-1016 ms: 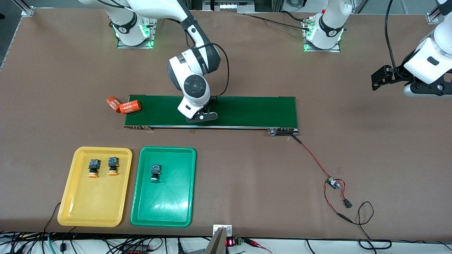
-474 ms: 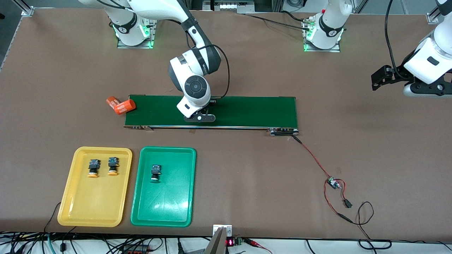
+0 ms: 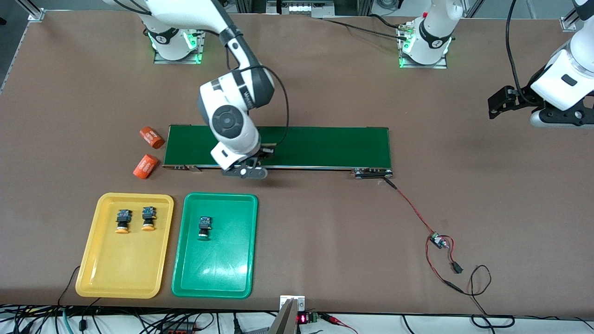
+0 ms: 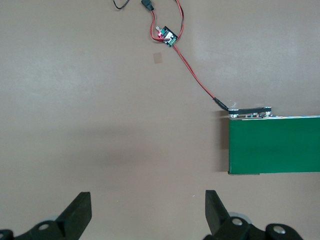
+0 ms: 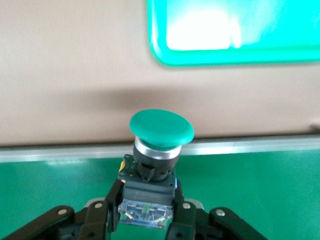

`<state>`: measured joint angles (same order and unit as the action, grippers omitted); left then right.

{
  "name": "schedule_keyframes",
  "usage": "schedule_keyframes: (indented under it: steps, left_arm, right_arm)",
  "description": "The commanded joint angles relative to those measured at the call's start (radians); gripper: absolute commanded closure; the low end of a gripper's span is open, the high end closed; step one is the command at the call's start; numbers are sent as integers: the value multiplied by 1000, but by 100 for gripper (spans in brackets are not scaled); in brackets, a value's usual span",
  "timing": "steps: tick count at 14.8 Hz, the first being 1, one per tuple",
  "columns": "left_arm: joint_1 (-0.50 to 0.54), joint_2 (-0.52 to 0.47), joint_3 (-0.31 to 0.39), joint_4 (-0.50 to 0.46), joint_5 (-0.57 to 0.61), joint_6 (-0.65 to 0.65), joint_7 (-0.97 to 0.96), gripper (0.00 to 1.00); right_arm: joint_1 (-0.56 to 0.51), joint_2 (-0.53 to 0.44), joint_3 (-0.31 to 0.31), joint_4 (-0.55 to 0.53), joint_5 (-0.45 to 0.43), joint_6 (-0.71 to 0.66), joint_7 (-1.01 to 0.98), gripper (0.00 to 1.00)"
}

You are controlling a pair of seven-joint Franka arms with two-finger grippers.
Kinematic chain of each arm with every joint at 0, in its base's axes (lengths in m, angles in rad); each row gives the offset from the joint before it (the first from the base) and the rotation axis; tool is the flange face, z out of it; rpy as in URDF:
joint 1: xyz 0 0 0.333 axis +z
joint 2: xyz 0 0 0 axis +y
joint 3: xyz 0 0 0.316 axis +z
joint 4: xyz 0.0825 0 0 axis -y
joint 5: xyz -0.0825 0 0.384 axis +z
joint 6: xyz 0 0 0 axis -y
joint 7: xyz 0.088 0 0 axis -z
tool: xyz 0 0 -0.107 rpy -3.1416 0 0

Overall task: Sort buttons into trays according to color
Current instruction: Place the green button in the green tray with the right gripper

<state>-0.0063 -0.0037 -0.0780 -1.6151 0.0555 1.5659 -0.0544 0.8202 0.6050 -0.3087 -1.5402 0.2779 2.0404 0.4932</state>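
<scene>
Right tool [image 3: 244,172] clamped on a green-capped button [image 5: 161,129], over the belt [image 3: 325,146] edge nearest the trays. Green tray [image 3: 185,260] just ahead, nearer the camera, cap pointing toward it. Left tool [image 4: 147,212] wide open, empty, waiting over bare desk [image 3: 487,208].

Brown table [image 3: 325,93] bears: conveyor belt [image 3: 325,146] mid-table; two orange cylinders [image 3: 148,152] at its end; yellow tray [image 3: 93,260] and green tray [image 3: 241,260] by the front edge; wired circuit board [image 3: 436,240].

Brown table [image 3: 325,69] under even light; aluminium framing [image 3: 32,11] at its corner; cables [image 3: 139,320] along its edge.
</scene>
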Motion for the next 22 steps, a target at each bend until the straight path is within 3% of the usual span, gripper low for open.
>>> schedule_keyframes:
  steps: [1,4,13,22]
  left_arm:
    - [2,10,3,27,-17,-21,7,0]
    - [2,10,1,27,-17,-23,7,0]
    - [2,10,1,27,-17,-23,5,0]
    - [3,8,1,27,-17,-23,5,0]
  right_arm:
    - [-62,74,-1,115,-11,-2,-56,96]
    - [-128,130,0,169,-9,18,-203,96]
    - [-220,311,2,245,-8,289,-439,98]
    - [-236,392,8,316,1,330,-453,100]
